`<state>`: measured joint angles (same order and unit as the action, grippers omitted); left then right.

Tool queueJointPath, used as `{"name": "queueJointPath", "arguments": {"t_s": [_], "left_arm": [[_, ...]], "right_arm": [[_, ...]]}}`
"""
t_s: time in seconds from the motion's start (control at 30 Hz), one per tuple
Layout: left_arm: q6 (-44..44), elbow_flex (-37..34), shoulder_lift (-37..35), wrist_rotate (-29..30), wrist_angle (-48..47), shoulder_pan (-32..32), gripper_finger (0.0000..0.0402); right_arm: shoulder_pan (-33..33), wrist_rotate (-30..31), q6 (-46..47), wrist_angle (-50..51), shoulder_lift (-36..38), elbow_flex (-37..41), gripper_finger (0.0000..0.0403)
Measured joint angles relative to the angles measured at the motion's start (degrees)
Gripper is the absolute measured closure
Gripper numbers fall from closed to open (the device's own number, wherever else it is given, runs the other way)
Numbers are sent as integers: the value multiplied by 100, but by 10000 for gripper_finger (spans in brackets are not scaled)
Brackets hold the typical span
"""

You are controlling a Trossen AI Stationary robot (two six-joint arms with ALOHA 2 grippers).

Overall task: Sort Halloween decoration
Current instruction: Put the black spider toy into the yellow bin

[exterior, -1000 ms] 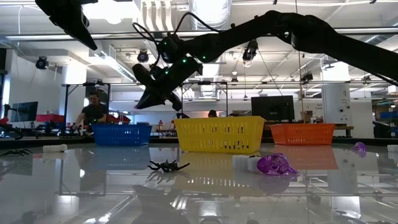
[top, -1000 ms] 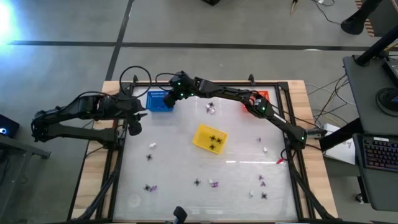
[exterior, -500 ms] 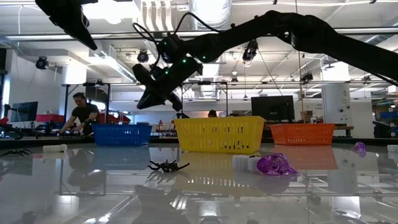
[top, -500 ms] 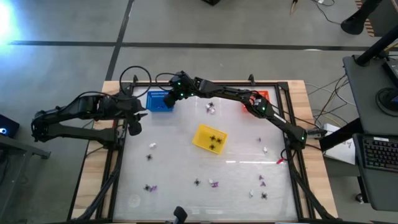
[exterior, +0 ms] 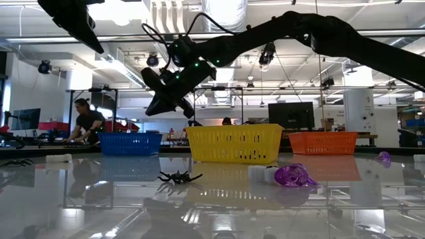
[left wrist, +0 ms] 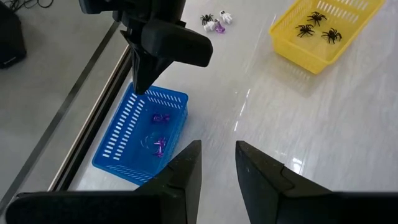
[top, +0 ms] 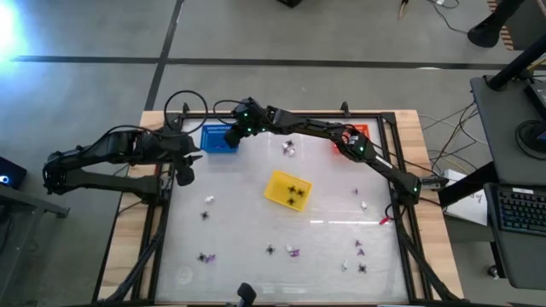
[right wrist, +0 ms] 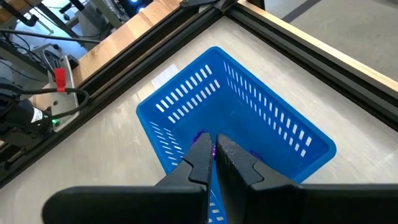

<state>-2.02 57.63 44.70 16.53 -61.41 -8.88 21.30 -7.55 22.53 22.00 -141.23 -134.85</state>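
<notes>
Purple pieces (left wrist: 159,132), at least two, lie in the blue basket (left wrist: 122,140). Three black spiders (left wrist: 316,26) occupy the yellow basket (left wrist: 292,46). Right gripper (right wrist: 213,151) hovers clenched above the blue basket; left gripper (left wrist: 217,165) waits nearby, parted, empty.

The right gripper (right wrist: 214,149) hangs shut over the blue basket (right wrist: 249,118), and whether a purple bit (right wrist: 200,135) sits between its fingertips cannot be told. The basket's six o'clock corner is hidden behind those fingers. Seen from above, the loose pieces (top: 292,252) on the counter (top: 256,213) are too small to tell apart. In the low view the left gripper (exterior: 91,40) is cut off at twelve o'clock.
</notes>
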Motion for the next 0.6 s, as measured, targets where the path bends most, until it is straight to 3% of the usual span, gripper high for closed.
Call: {"name": "queueJointPath", "arguments": {"t_s": [0.6], "left_arm": [[-165,0,64,0,15,0,320]], "right_arm": [[-12,6,85,-518,5,2,390]]}}
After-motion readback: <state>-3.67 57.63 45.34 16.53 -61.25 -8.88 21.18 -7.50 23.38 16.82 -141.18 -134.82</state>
